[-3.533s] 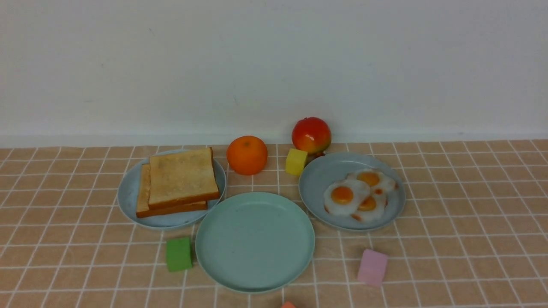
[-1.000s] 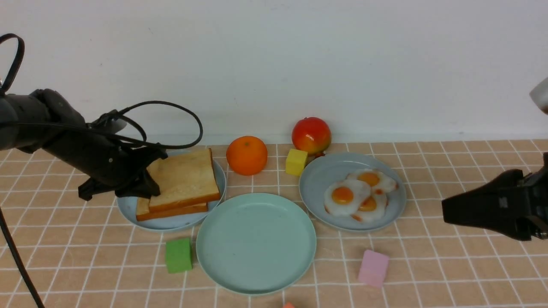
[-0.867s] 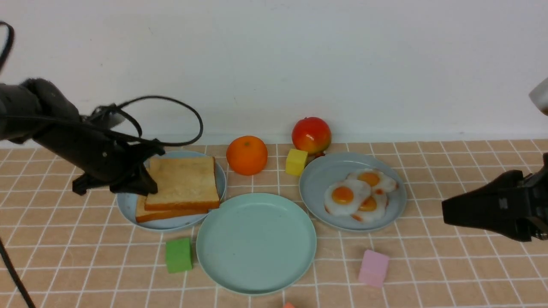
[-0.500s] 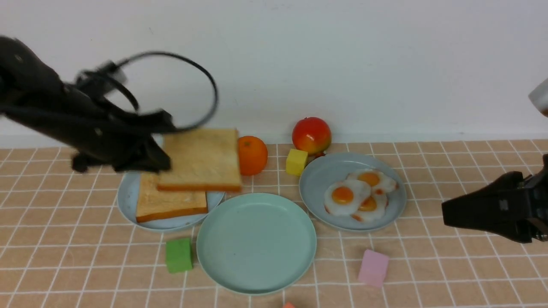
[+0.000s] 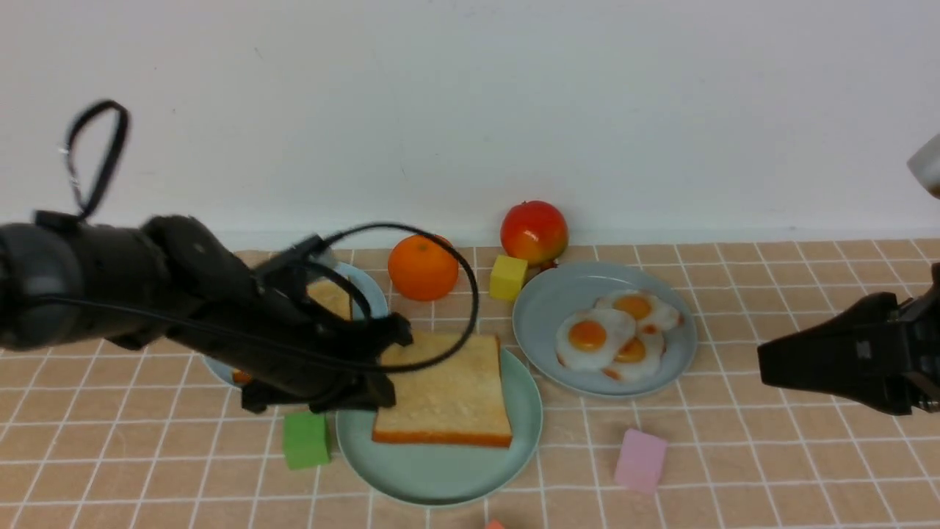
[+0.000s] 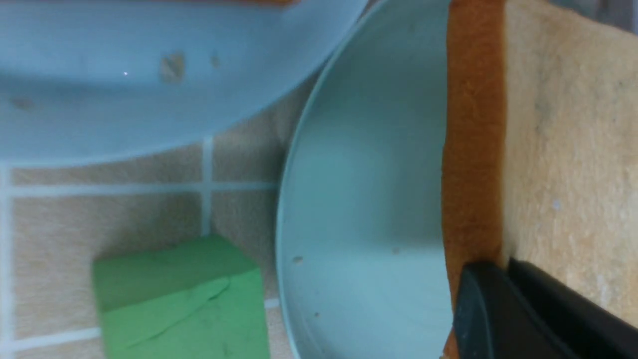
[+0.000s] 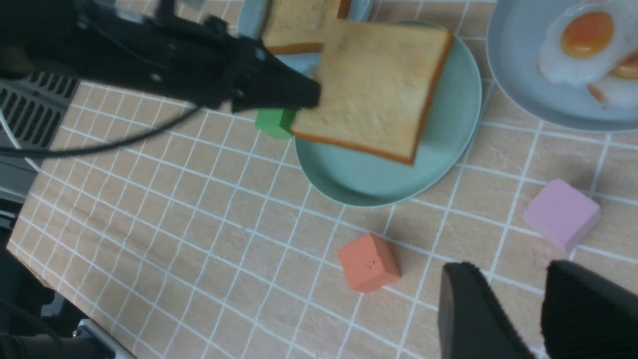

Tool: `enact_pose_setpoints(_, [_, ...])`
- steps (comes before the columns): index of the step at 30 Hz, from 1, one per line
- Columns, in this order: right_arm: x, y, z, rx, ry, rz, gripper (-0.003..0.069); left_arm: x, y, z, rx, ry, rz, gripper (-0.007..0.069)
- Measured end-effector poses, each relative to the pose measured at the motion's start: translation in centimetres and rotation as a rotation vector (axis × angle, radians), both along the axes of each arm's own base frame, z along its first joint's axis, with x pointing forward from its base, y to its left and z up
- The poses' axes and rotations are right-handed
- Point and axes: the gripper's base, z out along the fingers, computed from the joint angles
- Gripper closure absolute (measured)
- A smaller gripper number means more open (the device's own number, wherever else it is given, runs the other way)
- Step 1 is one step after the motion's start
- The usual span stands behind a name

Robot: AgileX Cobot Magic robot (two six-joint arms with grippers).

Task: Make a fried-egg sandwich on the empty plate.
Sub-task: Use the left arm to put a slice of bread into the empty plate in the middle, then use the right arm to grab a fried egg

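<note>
Sandwich got its base: my left gripper [image 5: 393,367], clamped on a toast slice [image 5: 452,389], had carried it from the blue plate [image 6: 149,114] over the green plate [image 5: 440,470]; right gripper [image 7: 511,271] waited open

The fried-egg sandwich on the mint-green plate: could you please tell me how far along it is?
Done: nothing is finished yet. In hand: the left gripper holds the first bread slice over the mint-green plate, not yet released. Left: the fried egg lies on the grey-blue plate, the second slice on the pale blue plate; both must be stacked on. The right gripper is open and empty.
</note>
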Motion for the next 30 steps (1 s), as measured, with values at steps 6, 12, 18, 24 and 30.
enact_pose_setpoints(6, [0.0, 0.0, 0.0, 0.0, -0.004, -0.004, 0.0418, 0.1, -0.1, -1.0, 0.009, 0.024, 0.0, 0.0568])
enact_pose_setpoints(12, [0.2, -0.1, 0.1, 0.003, -0.017, -0.02, 0.0418, 0.1, 0.1, -0.6, 0.043, 0.007, -0.027, 0.0416])
enact_pose_setpoints(18, [1.3, -0.2, 0.1, -0.004, -0.028, -0.043, 0.0418, -0.9, 0.9, 2.1, 0.136, -0.072, -0.109, 0.021])
enact_pose_setpoints(24, [5.0, -0.6, -0.8, -0.075, 0.095, -0.112, 0.0416, -3.0, 1.6, 7.0, 0.176, -0.181, -0.195, 0.0175])
enact_pose_setpoints(30, [9.9, -0.8, -4.0, -0.054, 0.249, -0.278, 0.0377, -7.5, 0.8, 12.7, 0.163, -0.356, -0.422, 0.0327])
